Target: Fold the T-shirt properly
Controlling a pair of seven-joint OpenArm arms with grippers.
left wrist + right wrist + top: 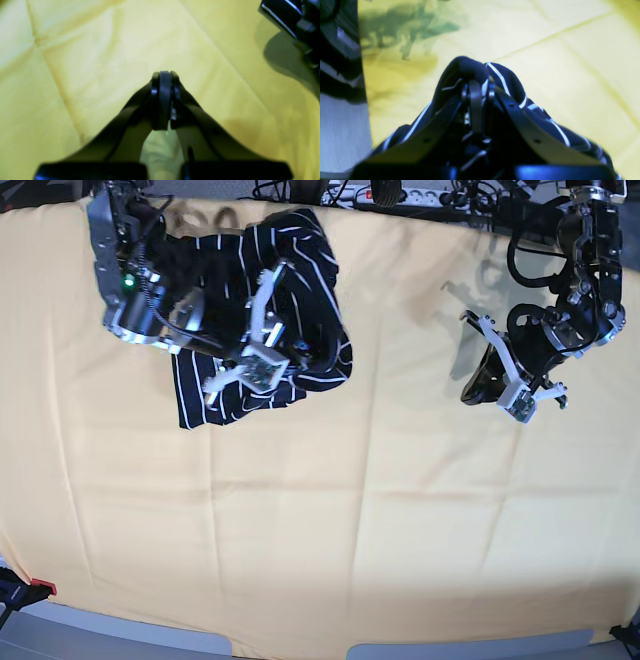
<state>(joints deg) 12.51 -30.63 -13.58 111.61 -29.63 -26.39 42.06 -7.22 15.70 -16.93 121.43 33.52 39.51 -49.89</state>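
T-shirt [510, 82] bunched in the right gripper [477, 87], jaws pinched on it; left gripper [163, 75] closed (holding nothing)

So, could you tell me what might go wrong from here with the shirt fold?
1. The right gripper is shut on a bunched wad of the T-shirt, not one clean edge; lifting may drag several layers and tangle it further.
2. The shirt lies crumpled at the far edge of the yellow table cover, so a pull could slide it off the back.
3. The left gripper hangs shut and empty, well away from the shirt, so spreading it flat rests on one hand.
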